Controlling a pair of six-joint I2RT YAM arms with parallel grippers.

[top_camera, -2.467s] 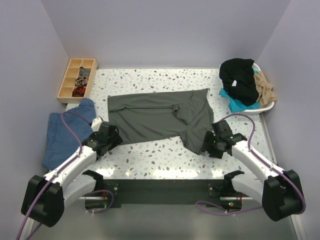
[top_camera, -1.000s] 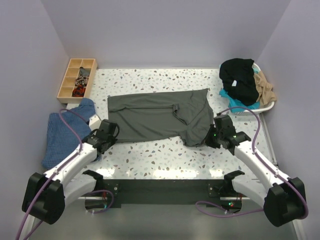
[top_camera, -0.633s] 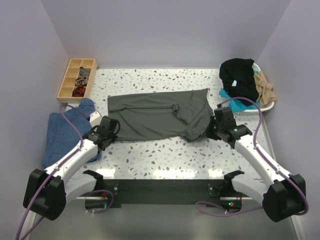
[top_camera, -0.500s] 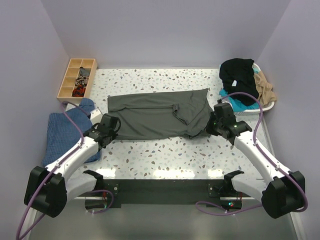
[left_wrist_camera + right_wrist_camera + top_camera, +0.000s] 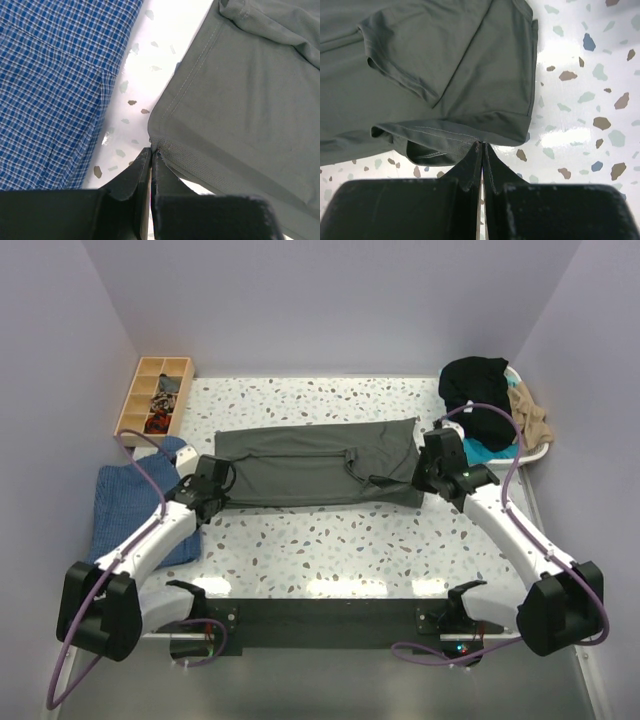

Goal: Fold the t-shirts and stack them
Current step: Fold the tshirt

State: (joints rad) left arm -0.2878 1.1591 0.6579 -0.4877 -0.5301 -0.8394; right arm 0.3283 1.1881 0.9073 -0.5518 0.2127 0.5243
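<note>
While both arms reach out over the desk (image 5: pixel 330 540), the grey t-shirt (image 5: pixel 310 468) lies flat in the middle of it. It is spread out long from left to right.

The left fingers (image 5: pixel 146 162) are squeezed tight on the near left corner of the grey t-shirt. The right fingers (image 5: pixel 477 157) are squeezed tight on its near right edge, where the hem is doubled over. 1 short sleeve lies folded on top of the shirt, close to the right end.

A blue checked cloth (image 5: pixel 125 510) lies at the left side of the desk. A thin strip of bare desk shows between it and the grey t-shirt. A wooden box (image 5: pixel 153 398) with small parts sits at the far left corner, with some little things inside.

A white basket (image 5: pixel 540 447) sits at the far right corner. 3 more shirts are piled there: a black t-shirt (image 5: pixel 480 395) on top, a tan t-shirt (image 5: pixel 530 418) on its right, and a teal t-shirt (image 5: pixel 478 450) on the near side.
</note>
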